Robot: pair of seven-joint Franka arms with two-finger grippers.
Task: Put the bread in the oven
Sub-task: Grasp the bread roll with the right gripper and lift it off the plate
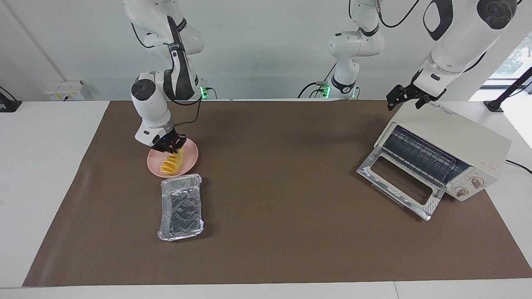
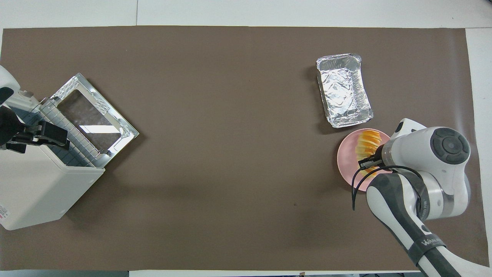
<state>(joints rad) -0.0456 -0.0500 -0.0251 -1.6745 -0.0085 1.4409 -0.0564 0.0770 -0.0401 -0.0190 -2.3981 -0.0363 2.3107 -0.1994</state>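
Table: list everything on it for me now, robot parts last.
bread: one, golden yellow, on the plate, its robot-side end in the right pincer
plate: one, pink, toward the right arm's end
foil tray: one, silver, beside the plate, farther from the robots
toaster oven: one, cream-white, door down, toward the left arm's end
mat: one, brown, covering the table
right pincer: black, shut on the bread
left pincer: black, open, over the oven's top, waiting
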